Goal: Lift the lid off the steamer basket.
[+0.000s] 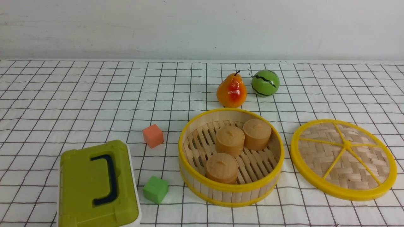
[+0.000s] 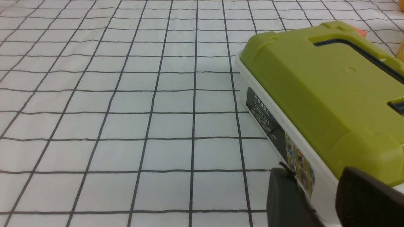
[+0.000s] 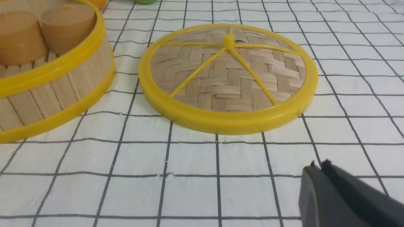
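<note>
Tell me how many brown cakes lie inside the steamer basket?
3, all on the slat floor of the steamer basket: one brown cake at the back right, one at the centre, one at the front. The basket is open, so none seems hidden.

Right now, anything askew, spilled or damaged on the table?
Nothing stands out. The lid lies flat on the cloth beside the steamer basket, apart from it. Three brown cakes sit upright inside. Pear, green ball, both cubes and the green box look intact.
</note>
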